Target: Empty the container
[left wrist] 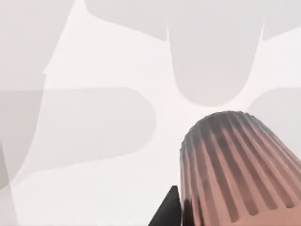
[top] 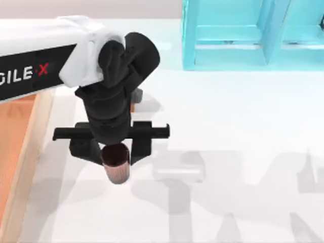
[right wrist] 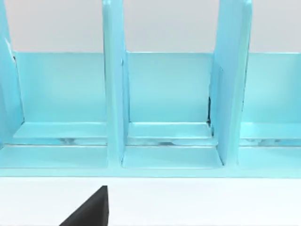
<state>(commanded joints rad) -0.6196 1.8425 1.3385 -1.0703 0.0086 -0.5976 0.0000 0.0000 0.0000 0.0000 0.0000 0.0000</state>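
1. From above, the left gripper (top: 116,152) hangs over the white table (top: 228,126), just right of the container (top: 28,147), with its two black fingers (top: 140,147) clamped on either side of a small brown ribbed cup (top: 117,164).
2. The cup sits between the fingers with its body sticking out below them toward the table's near edge; it is outside the container.
3. The container lies at the table's left edge: its light tan rim runs down that side and a strip of orange-brown floor shows beyond it. The white left arm crosses over its far part.
4. The left wrist view adds the cup's surface: the cup (left wrist: 235,174) shows dark and reddish ribs running along its side, with a black finger tip (left wrist: 167,212) beside it and bare table (left wrist: 94,61) crossed by soft grey shadows behind.
5. A turquoise shelf unit (top: 243,35) stands at the table's far edge, right of centre.
6. The right wrist view faces that shelf unit (right wrist: 164,117) head-on, showing upright dividers and open compartments. A black part of the right gripper sits at the picture's edge; whether its fingers are open or closed cannot be told.
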